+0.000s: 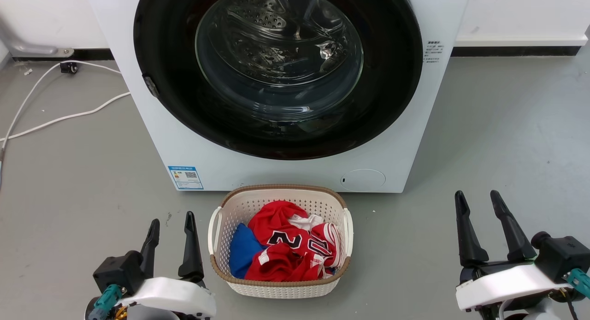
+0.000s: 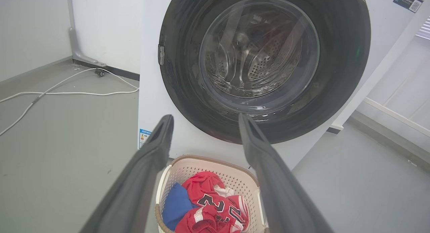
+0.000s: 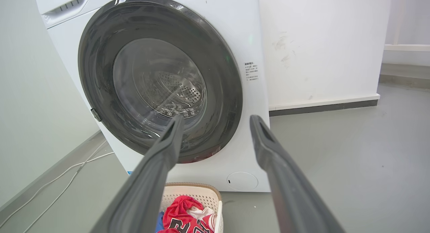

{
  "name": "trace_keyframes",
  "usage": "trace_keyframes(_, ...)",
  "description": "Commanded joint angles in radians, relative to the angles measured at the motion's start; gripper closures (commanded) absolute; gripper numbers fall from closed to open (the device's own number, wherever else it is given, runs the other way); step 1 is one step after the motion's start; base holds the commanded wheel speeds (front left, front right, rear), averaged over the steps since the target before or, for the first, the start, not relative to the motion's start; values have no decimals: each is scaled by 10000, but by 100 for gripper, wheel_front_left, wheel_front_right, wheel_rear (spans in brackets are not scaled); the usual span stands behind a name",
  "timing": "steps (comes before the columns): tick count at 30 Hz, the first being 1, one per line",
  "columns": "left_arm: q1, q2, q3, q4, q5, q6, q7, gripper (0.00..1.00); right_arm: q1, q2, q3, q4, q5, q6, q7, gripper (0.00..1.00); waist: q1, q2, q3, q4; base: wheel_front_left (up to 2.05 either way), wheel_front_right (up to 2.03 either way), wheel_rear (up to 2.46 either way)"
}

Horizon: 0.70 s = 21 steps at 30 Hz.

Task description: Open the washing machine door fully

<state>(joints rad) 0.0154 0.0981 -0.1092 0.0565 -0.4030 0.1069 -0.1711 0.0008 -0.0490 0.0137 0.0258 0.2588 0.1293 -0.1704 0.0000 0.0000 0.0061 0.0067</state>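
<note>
The washing machine door (image 1: 392,80) is a big round glossy black rim around a clear bulging glass centre, lying flat against the white machine (image 1: 152,126), with a small latch tab at its left rim. It also faces me in the left wrist view, door (image 2: 339,58), and in the right wrist view, door (image 3: 100,51). My left gripper (image 1: 171,224) rests low at the lower left, open and empty, well short of the door. My right gripper (image 1: 478,198) sits at the lower right, open and empty too. In the wrist views the left gripper (image 2: 205,120) and right gripper (image 3: 216,120) stand spread.
A white plastic laundry basket (image 1: 276,193) with red, white and blue clothes stands on the grey floor right before the machine, between my grippers. White cables (image 1: 55,119) trail over the floor at the left. A small round service flap (image 1: 363,179) sits low on the machine's front.
</note>
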Motion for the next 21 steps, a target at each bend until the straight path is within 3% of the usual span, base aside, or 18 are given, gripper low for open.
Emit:
trace_keyframes(1, 39, 70, -24, -118, 259, 45, -96, 0, -26, -22, 19, -150, -249, 14, -102, 0, 0, 0, -8, 2, 0, 0, 0)
trace_keyframes(14, 193, -69, 12, -160, 1336, -28, -379, 0, 96, -21, 32, -279, -1092, 17, -390, 0, 0, 0, 1, 5, 0, 0, 0)
trace_keyframes(21, 312, -175, 67, -168, 1902, -73, -534, 0, 185, -20, -155, -200, -807, 19, -541, 0, 0, 0, -23, 0, 0, 0, 0)
